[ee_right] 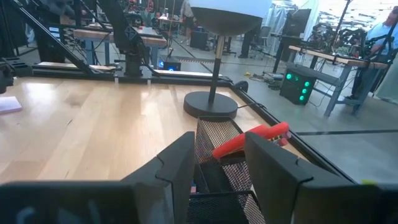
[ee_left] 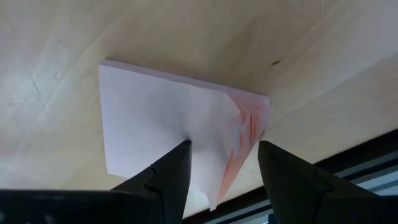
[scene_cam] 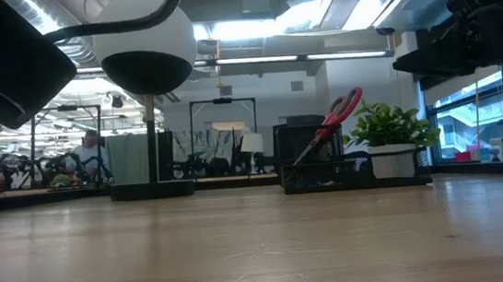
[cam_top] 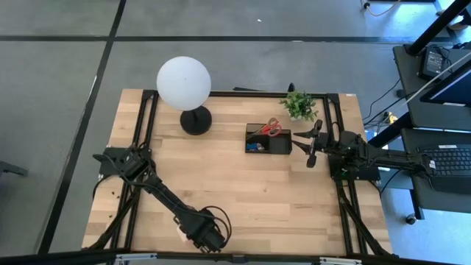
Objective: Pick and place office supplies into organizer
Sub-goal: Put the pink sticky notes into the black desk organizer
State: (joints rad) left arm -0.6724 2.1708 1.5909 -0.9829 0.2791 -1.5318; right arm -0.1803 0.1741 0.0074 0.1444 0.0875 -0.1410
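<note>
1. Pink sticky-note pad (ee_left: 168,124) lies flat on the table (cam_top: 243,191) at its near edge, directly under the left gripper (ee_left: 221,165), whose jaws are partly spread, one finger over the pad's middle, the other beside its curled corner.
2. To grip well, I judge the jaws should straddle one pad edge and descend squarely, catching the whole stack, not only loose top sheets.
3. The pad is oblong, with a clear long axis.
4. Right gripper (ee_right: 214,165) hovers over the organizer (cam_top: 267,139), jaws partly spread, empty; red-handled scissors (cam_top: 273,128) stand inside, handles up.
</note>
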